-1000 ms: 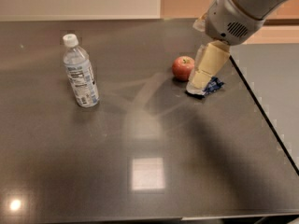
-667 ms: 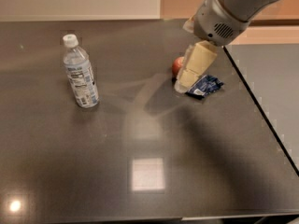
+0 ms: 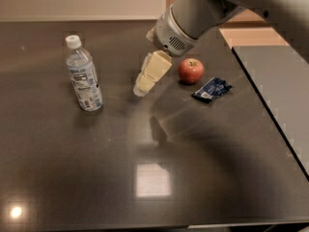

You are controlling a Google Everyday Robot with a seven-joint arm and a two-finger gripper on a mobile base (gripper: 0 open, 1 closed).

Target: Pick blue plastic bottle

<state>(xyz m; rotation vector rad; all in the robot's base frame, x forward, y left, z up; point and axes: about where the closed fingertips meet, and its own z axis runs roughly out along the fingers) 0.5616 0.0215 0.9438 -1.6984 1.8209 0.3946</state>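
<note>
The blue plastic bottle stands upright on the dark table at the left; it is clear, with a white cap and a blue-and-white label. My gripper hangs above the table to the right of the bottle, apart from it, with its cream fingers pointing down and left. It holds nothing that I can see.
A red apple and a small flat blue snack packet lie right of the gripper. The dark table ends at a right edge, with a grey surface beyond it. The arm's grey body fills the top right.
The gripper has moved left, from over the apple and packet toward the bottle. The apple and packet now show fully. The bottle has not moved.
</note>
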